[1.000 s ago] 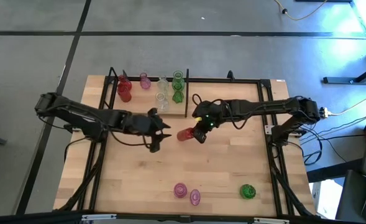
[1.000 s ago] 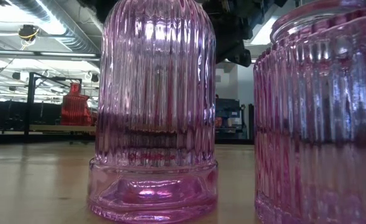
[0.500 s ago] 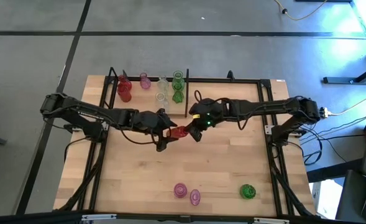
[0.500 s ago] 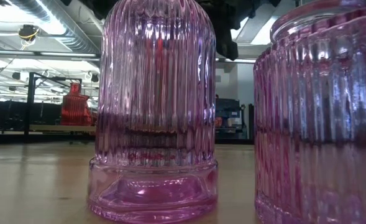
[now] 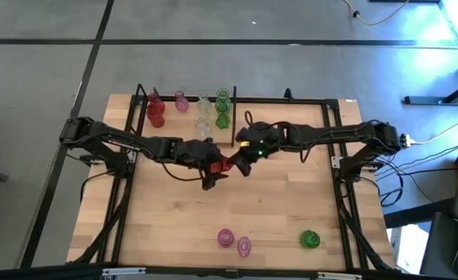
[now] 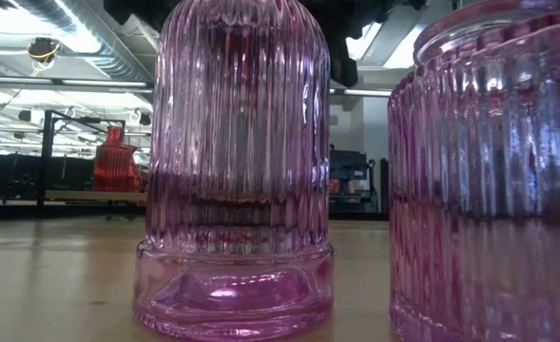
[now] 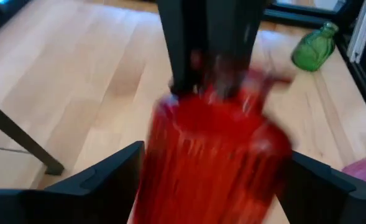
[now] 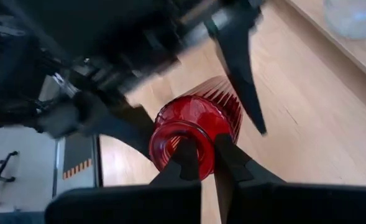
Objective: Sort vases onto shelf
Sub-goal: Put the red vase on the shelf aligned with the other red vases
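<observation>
A: Vase count?

B: Eleven in the high view. On the shelf [image 5: 230,140]: two red vases [image 5: 155,111], one pink [image 5: 182,101], two clear [image 5: 203,117], two green [image 5: 222,109]. On the table's near edge: two pink vases [image 5: 234,242] side by side, plus one green vase [image 5: 310,239] well apart from them. One more red vase [image 5: 227,164] held above the table centre, just off the shelf's front edge.

A: Surface and room?

B: Light-wood table [image 5: 291,202] framed by black rods, standing on grey floor. Low view filled by the two pink vases [image 6: 234,171] at close range; behind them, the shelf's black posts, a red vase [image 6: 114,163], ceiling ducts and lights.

A: Containers and contents?

B: All vases appear empty. Shelf vases upright, grouped along the back. Held red vase tipped sideways.

A: Right gripper?

B: Right gripper [image 8: 202,163] pinched tight on the rim of the red vase [image 8: 195,127], one finger inside the mouth, one outside. Seen from above at [image 5: 242,166].

A: Left gripper?

B: Left gripper [image 5: 215,169] spread wide, one finger either side of the vase body [image 7: 217,155]. Contact with the glass cannot be told. Left wrist view also shows the green vase [image 7: 314,48] on the table beyond.
</observation>
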